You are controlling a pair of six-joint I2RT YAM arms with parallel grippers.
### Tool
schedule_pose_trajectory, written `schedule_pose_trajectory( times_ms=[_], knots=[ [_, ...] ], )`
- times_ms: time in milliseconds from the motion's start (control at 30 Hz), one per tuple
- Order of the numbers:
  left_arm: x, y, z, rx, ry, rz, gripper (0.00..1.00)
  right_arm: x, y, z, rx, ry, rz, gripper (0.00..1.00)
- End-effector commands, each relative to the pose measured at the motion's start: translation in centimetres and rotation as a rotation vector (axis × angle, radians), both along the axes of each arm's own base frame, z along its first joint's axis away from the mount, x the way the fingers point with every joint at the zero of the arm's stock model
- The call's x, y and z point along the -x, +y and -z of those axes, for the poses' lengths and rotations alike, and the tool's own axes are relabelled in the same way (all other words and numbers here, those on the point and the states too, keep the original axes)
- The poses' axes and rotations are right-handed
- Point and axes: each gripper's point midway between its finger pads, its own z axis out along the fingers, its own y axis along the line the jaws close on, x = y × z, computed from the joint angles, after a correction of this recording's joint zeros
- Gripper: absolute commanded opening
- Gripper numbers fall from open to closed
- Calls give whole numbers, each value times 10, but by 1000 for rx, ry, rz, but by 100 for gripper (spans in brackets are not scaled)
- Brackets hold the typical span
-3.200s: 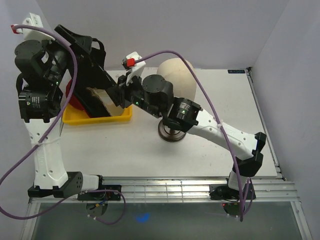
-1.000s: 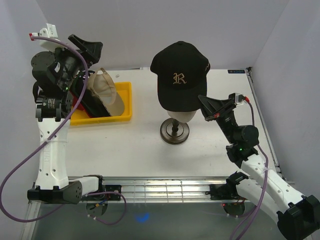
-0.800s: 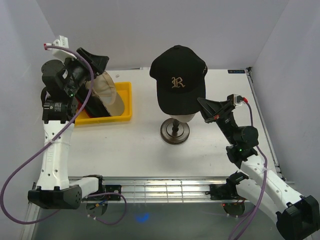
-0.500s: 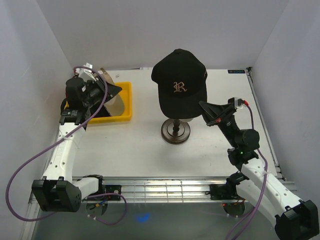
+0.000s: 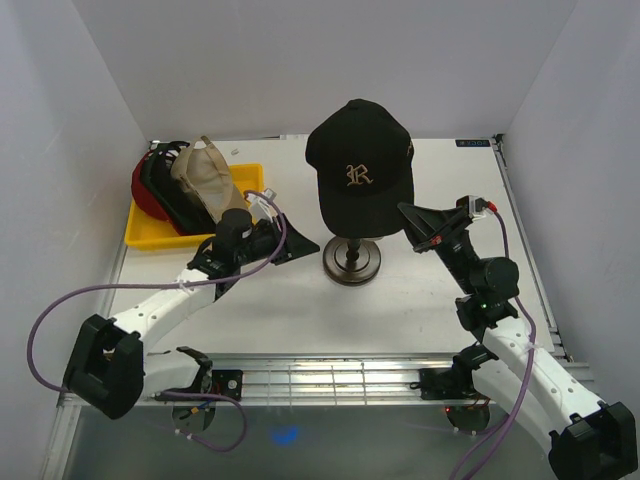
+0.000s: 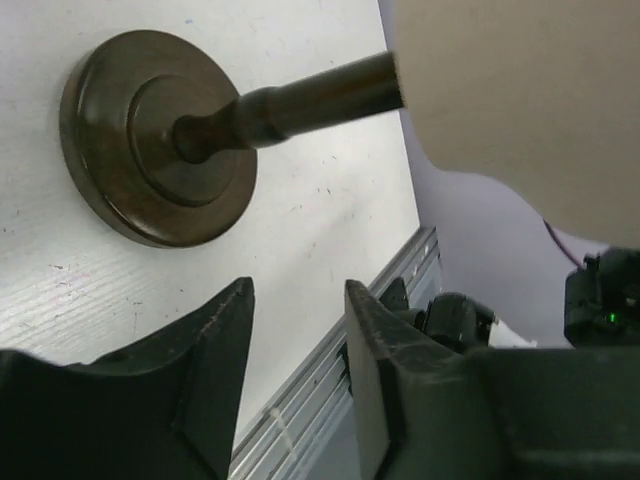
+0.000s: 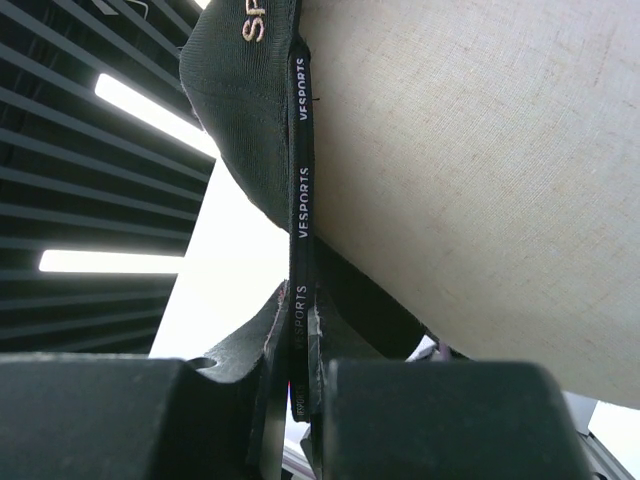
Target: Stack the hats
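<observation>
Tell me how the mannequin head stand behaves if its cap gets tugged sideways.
Probably top-heavy: the bulky mannequin head sits on a thin post over a small round base, so it may tip. The black cap, pinched by the right gripper, is soft fabric and would likely give first.

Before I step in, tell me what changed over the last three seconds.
The black cap went onto the mannequin head, bare earlier. The right gripper pulled back from the yellow tray to the cap's right, shut on its strap. The left gripper dropped from above that tray to well above the table, open and empty, facing the stand. Tray and stand stayed put.
</observation>
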Motion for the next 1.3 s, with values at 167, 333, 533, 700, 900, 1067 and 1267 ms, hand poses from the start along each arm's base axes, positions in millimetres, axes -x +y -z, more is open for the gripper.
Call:
schedule_pose_trajectory(
  times_ms=[167, 333, 533, 700, 900, 1067, 1267],
  knots=[
    [-26, -33, 2, 88, -202, -172, 70, -20, -1, 26, 57, 83, 55, 8],
    [-22, -68, 15, 59, -320, -156, 74, -19, -2, 28, 52, 85, 54, 8],
    [-29, -92, 49, -32, -332, -149, 77, -20, -4, 31, 51, 97, 48, 8],
    [-31, -101, 61, -88, -353, -171, 78, -23, -5, 35, 55, 107, 49, 8],
    [-44, -102, 65, -184, -379, -279, 80, -23, -4, 36, 58, 111, 42, 8],
    [-39, -103, 43, -163, -451, -324, 81, -24, -5, 34, 55, 110, 41, 8],
    [-43, -98, 35, -155, -465, -380, 84, -26, -8, 51, 63, 181, 47, 8]
  ],
)
